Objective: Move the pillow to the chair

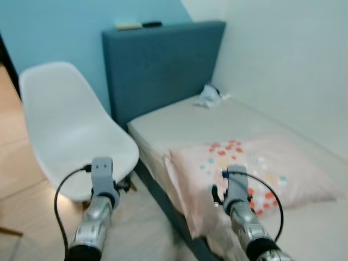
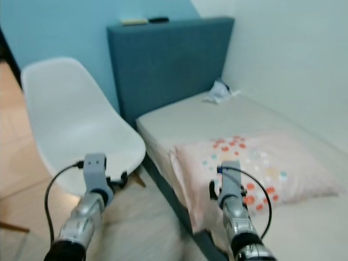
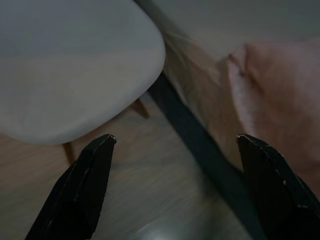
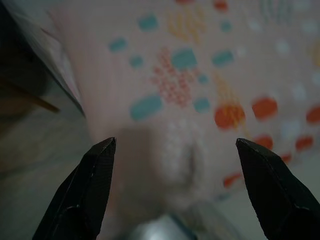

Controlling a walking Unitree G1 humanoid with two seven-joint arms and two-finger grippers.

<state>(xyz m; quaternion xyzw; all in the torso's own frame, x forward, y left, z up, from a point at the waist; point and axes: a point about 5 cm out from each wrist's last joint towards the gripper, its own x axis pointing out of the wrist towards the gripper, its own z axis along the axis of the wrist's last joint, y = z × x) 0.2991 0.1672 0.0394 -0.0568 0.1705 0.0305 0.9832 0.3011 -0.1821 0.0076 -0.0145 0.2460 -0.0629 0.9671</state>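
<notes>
Blue-walled bedroom: pillow (image 1: 255, 171) on the bed (image 1: 179, 122) beside a white chair (image 1: 70, 130); both grippers' jaws apart.

My two arms were silver metal with ribbed segments, each topped by a grey boxy wrist block and looped by a thin black cable. The left gripper (image 3: 175, 145) and right gripper (image 4: 175, 145) each had two tapered black fingers.

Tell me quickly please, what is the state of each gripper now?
Left gripper: open, holding nothing, over the floor between the white plastic chair and the bed.
Right gripper: open, holding nothing, above the pink patterned pillow.
</notes>
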